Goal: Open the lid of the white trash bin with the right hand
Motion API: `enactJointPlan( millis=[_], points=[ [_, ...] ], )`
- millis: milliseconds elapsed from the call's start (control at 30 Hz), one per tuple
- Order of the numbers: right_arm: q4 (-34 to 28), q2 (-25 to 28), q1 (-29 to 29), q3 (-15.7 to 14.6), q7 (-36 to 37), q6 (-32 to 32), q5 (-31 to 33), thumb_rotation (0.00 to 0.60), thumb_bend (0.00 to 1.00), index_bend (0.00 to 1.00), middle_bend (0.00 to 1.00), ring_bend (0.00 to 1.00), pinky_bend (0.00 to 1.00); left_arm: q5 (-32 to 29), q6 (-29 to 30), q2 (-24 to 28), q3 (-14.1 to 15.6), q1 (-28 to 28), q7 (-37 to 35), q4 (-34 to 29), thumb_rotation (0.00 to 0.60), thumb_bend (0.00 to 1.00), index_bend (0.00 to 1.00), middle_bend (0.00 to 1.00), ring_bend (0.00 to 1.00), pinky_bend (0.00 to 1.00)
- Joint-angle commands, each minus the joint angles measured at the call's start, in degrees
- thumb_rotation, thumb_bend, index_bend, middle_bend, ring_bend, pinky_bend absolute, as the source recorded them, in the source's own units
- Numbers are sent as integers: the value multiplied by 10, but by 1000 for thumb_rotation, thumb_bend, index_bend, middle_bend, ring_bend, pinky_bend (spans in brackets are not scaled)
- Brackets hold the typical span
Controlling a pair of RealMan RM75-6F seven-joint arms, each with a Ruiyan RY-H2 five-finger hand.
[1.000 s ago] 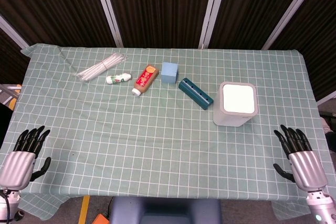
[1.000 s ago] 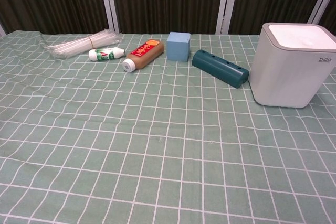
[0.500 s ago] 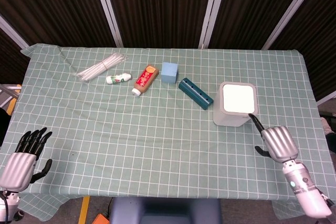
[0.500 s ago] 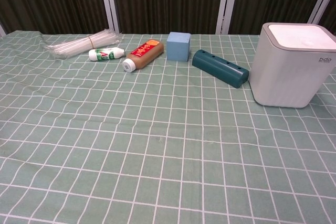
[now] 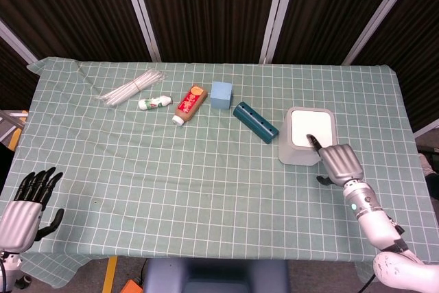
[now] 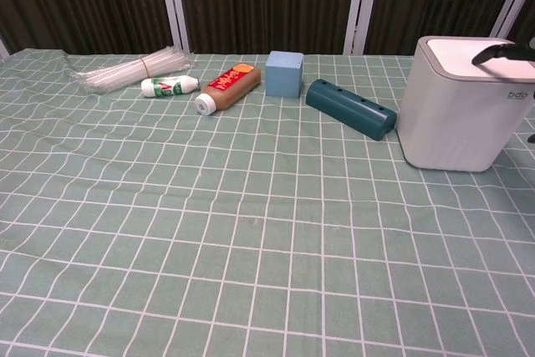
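Observation:
The white trash bin [image 5: 304, 150] stands at the right of the table, its flat white lid [image 5: 310, 125] down; the chest view shows the bin [image 6: 456, 119] at the far right. My right hand [image 5: 339, 162] is at the bin's near right corner, one dark finger [image 5: 313, 143] stretched onto the lid's near edge, the others curled in. That finger [image 6: 500, 50] shows over the lid in the chest view. My left hand [image 5: 26, 207] hangs off the table's near left corner, fingers apart, holding nothing.
Along the back lie a bundle of clear straws [image 5: 132, 87], a small white bottle [image 5: 155, 102], a brown bottle [image 5: 191, 103] and a blue cube [image 5: 221, 94]. A dark teal bar [image 5: 255, 122] lies just left of the bin. Green checked cloth [image 5: 171, 169] covers the table.
My right hand rose from the table's near right edge to the bin, curling in, and now has one finger on the lid. The left hand barely shifted.

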Motion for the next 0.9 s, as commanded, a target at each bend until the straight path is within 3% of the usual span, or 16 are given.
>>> enactJointPlan(
  millis=[33,233,333,533,633,700,733,767,833,867,900],
  points=[
    [1,-2,15,-16,-15,-7,24,600,311,98,1000,1000,1000,0,0,0,0,0,0,0,600,450,0,0,0,3],
    [-13,10,11,-22,11,19,7,600,311,136,1000,1000,1000,2,2,2,-2,-1,1,-4,600,452,0,0,0,3],
    [-24,20,-6,-20,44,53,-32,600,311,39,1000,1000,1000,5,7,4,-2,0,0,-8,600,451,0,0,0,3],
    [-25,17,-78,-27,124,187,-178,600,311,0,1000,1000,1000,11,17,7,-2,4,-3,-10,600,451,0,0,0,3],
    [-5,-1,-120,-52,122,267,-259,600,311,0,982,973,941,12,18,7,-3,3,-2,-10,600,451,0,0,0,3],
    [17,-20,-151,-79,119,316,-317,600,311,0,808,782,751,12,18,6,-3,3,-1,-10,600,451,0,0,0,3],
    [27,-27,-164,-92,128,331,-340,600,311,0,649,617,626,12,17,6,-3,3,-1,-10,600,451,0,0,0,3],
    [39,-33,-177,-105,140,344,-361,600,311,0,402,369,449,12,18,6,-4,3,-1,-9,600,451,0,0,0,3],
    [74,-47,-205,-131,168,371,-399,600,311,0,118,95,238,13,20,3,-6,2,0,-7,600,451,0,0,0,4],
    [96,-56,-220,-143,181,382,-411,600,311,0,25,17,163,14,20,0,-7,1,1,-5,600,451,0,0,0,6],
    [106,-59,-226,-148,187,385,-415,600,311,0,5,2,136,14,19,-1,-7,0,2,-4,600,451,0,0,0,6]
  ],
)
